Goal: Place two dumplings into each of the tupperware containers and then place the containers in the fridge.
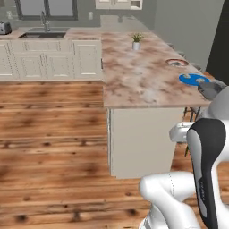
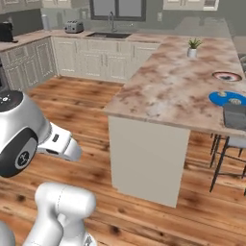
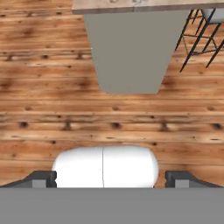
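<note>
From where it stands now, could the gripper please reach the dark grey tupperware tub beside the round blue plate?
Probably not: the tub sits at the counter's far right edge, while the open gripper points at bare floor.

Marble-topped island (image 1: pixel 134 76) on plank floor (image 1: pixel 49 129); cream cabinets (image 1: pixel 49 58) beneath window (image 1: pixel 44 8).

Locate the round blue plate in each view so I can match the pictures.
Left base view: blue plate near the counter's right edge.
Right base view: blue plate at far right, on the counter.
Hand view: no plate in the picture.
Shared landmark: small potted plant farther back.
</note>
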